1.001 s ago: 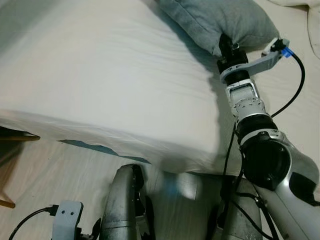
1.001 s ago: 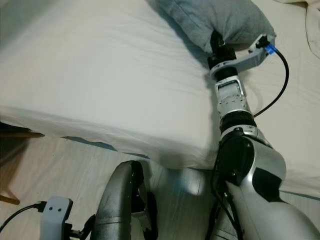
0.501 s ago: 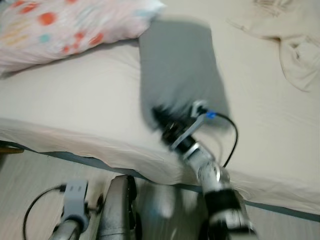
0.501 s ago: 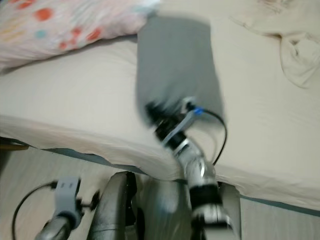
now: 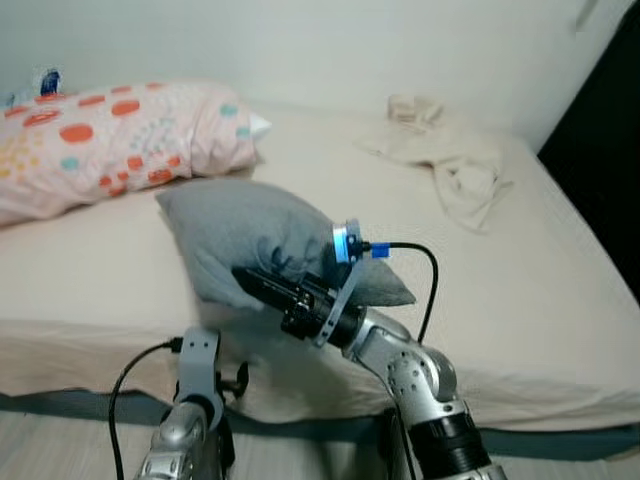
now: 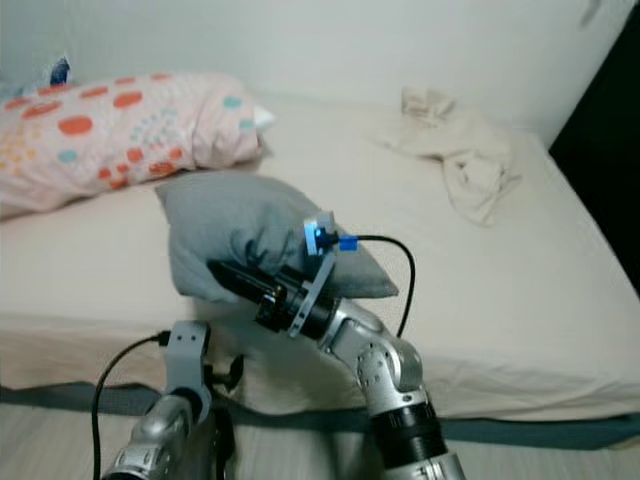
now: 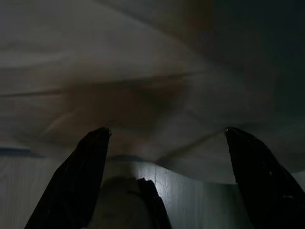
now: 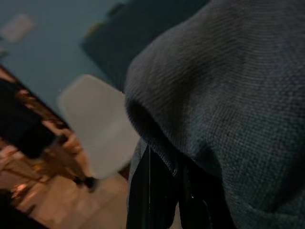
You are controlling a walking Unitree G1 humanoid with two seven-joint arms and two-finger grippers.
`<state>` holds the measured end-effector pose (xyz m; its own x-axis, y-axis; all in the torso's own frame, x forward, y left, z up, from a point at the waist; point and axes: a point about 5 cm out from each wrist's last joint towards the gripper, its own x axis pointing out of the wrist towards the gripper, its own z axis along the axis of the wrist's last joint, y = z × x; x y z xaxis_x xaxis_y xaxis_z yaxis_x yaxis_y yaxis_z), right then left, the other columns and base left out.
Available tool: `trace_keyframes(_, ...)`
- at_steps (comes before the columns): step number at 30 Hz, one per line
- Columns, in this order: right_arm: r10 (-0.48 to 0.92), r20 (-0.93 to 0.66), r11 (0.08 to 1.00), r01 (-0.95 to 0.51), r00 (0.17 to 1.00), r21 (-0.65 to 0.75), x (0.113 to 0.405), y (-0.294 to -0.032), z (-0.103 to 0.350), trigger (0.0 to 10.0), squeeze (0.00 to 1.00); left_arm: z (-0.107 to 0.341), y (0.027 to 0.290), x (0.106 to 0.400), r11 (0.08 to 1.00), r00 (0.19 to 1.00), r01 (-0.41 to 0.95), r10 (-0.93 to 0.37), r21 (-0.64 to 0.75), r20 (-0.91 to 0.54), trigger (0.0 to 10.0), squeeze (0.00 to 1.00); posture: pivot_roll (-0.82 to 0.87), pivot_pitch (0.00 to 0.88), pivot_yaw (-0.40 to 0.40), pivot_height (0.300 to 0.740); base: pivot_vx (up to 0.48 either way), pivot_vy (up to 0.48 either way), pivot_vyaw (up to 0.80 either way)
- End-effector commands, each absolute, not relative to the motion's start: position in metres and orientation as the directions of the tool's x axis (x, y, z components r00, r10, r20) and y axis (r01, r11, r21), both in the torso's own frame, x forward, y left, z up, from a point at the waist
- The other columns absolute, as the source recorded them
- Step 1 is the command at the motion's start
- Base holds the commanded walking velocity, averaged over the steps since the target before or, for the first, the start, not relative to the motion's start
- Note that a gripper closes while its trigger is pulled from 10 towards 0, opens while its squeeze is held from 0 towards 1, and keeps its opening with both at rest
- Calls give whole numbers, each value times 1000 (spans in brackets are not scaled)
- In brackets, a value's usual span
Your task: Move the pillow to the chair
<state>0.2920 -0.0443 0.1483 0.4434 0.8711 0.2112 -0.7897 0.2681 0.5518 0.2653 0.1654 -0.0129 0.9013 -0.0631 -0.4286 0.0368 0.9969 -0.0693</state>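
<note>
A grey pillow [image 5: 245, 235] hangs tilted just above the near part of the bed, clear of the sheet. My right gripper [image 5: 262, 285] is shut on its lower edge, fingers pointing toward my left. In the right wrist view the grey fabric [image 8: 228, 95] folds over the black fingers [image 8: 152, 200], and a white chair [image 8: 95, 129] stands blurred in the distance on a wooden floor. My left gripper [image 7: 167, 130] hangs low by the bed's side with its fingers wide apart and nothing between them; its wrist [image 5: 197, 385] shows at the bottom of the left eye view.
The cream bed [image 5: 540, 300] spans the view, its front edge close to me. A dotted pink pillow [image 5: 110, 140] lies at the back left. A crumpled cream cloth [image 5: 450, 165] lies at the back right. Something black borders the bed's right side.
The camera has swung up, from the bed's edge to the whole bed. The grey pillow, earlier lying on the sheet, now hangs lifted in my right gripper, which has swung leftward.
</note>
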Motion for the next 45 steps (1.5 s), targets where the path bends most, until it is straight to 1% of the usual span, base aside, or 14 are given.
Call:
trace_keyframes(1, 824, 165, 371, -737, 542, 565, 297, -63, 135, 0, 0, -12, 176, 268, 999, 907, -12, -8, -46, -421, 10000, 0, 28, 0, -19, 540, 0, 0, 0)
trace_keyframes(4, 816, 160, 384, -727, 556, 569, 297, -67, 133, 0, 0, -12, 178, 269, 999, 909, -26, 7, -40, -417, 10000, 0, 27, 0, -18, 545, 0, 0, 0)
trace_keyframes(5, 804, 158, 396, -715, 573, 576, 298, -71, 132, 0, 0, -10, 184, 271, 999, 912, -48, 34, -24, -410, 10000, 0, 25, 0, -18, 550, 0, 0, 0)
trace_keyframes(6, 778, 149, 431, -691, 611, 580, 302, -79, 129, 0, 0, -4, 202, 277, 993, 914, -119, 118, 22, -389, 10000, 0, 27, 0, -17, 560, 0, 0, 0)
trace_keyframes(7, 778, 149, 431, -691, 611, 580, 302, -79, 129, 0, 0, -4, 202, 277, 993, 914, -119, 118, 22, -389, 10000, 0, 27, 0, -17, 560, 0, 0, 0)
trace_keyframes(9, 761, 144, 449, -674, 633, 587, 305, -82, 127, 0, 0, 2, 218, 280, 983, 909, -176, 183, 55, -374, 10000, 0, 28, 0, -18, 570, 0, 0, 0)
trace_keyframes(15, 761, 140, 463, -681, 634, 567, 311, -81, 129, 0, 0, 5, 246, 278, 951, 874, -281, 310, 132, -375, 10000, 0, 38, 0, -26, 600, 0, 0, 0)
trace_keyframes(23, 778, 127, 460, -695, 616, 553, 312, -72, 127, 0, 0, -11, 246, 262, 935, 829, -304, 354, 182, -432, 10000, 0, 42, 0, -31, 630, 0, 0, 0)
trace_keyframes(26, 790, 93, 465, -690, 606, 555, 307, -67, 117, 0, 0, -28, 242, 244, 934, 787, -296, 357, 201, -503, 10000, 0, 40, 0, -36, 650, 0, 0, 0)
trace_keyframes(29, 794, 81, 468, -691, 603, 551, 306, -66, 114, 0, 0, -33, 242, 239, 932, 771, -299, 362, 204, -524, 10000, 0, 40, 0, -37, 660, 0, 0, 0)
trace_keyframes(32, 797, 71, 472, -691, 600, 547, 305, -65, 111, 0, 0, -41, 244, 229, 928, 737, -309, 373, 210, -564, 10000, 0, 41, 0, -37, 670, 0, 0, 0)
trace_keyframes(33, 797, 63, 475, -690, 600, 546, 304, -64, 108, 0, 0, -49, 245, 216, 924, 701, -315, 380, 216, -603, 10000, 0, 41, 0, -36, 680, 0, 0, 0)
trace_keyframes(36, 794, 53, 486, -685, 606, 543, 305, -65, 106, 0, 0, -59, 245, 201, 926, 660, -300, 376, 231, -650, 10000, 0, 39, 0, -36, 695, 0, 0, 0)
trace_keyframes(45, 795, -19, 526, -673, 607, 520, 303, -65, 93, 0, 0, -79, 240, 166, 934, 565, -258, 352, 246, -746, 10000, 0, 41, 0, -50, 735, 0, 0, 0)
